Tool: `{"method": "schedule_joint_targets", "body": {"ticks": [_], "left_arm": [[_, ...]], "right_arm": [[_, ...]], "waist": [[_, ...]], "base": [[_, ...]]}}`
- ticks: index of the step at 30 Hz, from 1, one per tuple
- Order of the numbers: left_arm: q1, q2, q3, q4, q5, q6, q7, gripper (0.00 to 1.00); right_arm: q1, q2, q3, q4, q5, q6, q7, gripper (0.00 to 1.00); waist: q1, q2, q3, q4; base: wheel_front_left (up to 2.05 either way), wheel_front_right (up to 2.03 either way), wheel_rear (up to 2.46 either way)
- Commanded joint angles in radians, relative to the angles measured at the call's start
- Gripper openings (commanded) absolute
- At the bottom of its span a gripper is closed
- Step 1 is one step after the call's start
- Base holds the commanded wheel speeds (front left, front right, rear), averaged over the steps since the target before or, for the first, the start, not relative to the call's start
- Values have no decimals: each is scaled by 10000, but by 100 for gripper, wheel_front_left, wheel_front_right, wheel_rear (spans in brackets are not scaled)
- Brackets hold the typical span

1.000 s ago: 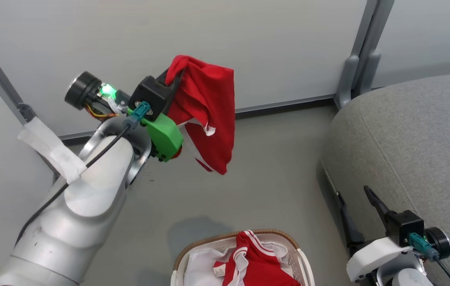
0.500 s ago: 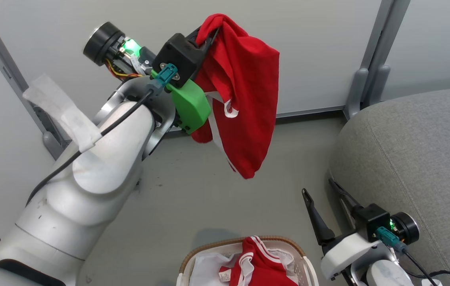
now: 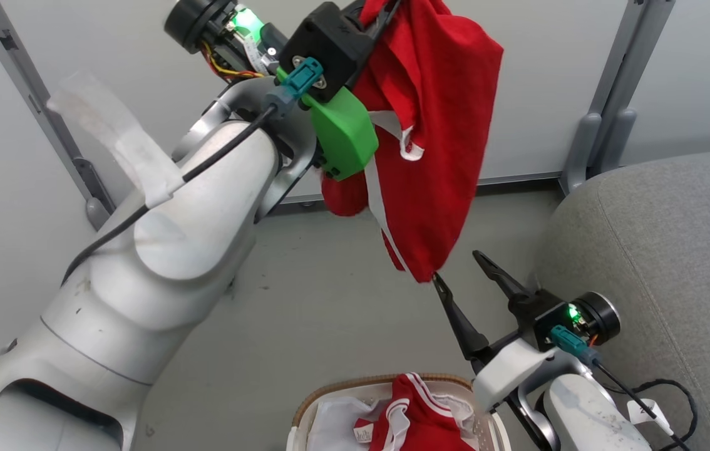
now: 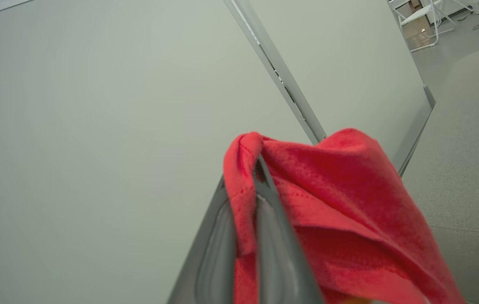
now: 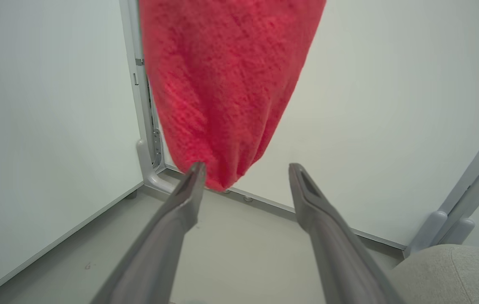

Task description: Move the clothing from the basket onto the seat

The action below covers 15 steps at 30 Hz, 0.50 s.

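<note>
pale partition walls [image 3: 549, 62] on grey metal posts close off a bare grey floor [image 3: 330, 313], and the rounded corner of the grey woven seat [image 3: 662, 250] rises along the floor's right side. the left tool [image 4: 246, 177] is high in front of the wall, clenched on a fold of a red jersey [image 3: 436, 125]. the jersey is pinched between its two fingers and hangs free in a long drape, with white trim showing partway down. holding it this high looks meant to keep its whole length clear of the basket and the floor for the carry across. the right tool [image 3: 455, 266] is spread wide and grasps nothing. its fingers point up at the jersey's lowest tip, which hangs just beside one fingertip; whether cloth and finger touch cannot be told. that placing suggests it is set to catch the dangling end, so the garment could be laid out on the cushion rather than dropped in a heap. the basket [image 3: 342, 383] stands on the floor close to the seat's front edge. a second red jersey [image 3: 417, 413] with white stripes lies crumpled against its far rim, on the white liner [image 3: 330, 429]. the visible part of the seat carries no clothing, so the task seems early: one piece in the air, one waiting.
</note>
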Motion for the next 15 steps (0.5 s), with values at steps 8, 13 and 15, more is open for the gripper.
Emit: {"method": "schedule_joint_targets", "body": {"ticks": [8,13,15], "left_arm": [[-295,-381,-468,-470,-391,7,144,0],[-238,-374,-587,-834,-511,7,194,0],[-128,-330,-623,-935,-553,10,199,0]], "right_arm": [[-347,-40,487,162,312,-8,-25,100],[-515,-38,230,143,200,-8,-25,100],[-608,-40,60,134,71,-8,-25,100]], "waist": [[1,0,-95,339],[1,0,-139,428],[1,0,-159,443]], "base": [[0,0,0],[0,0,0],[0,0,0]]}}
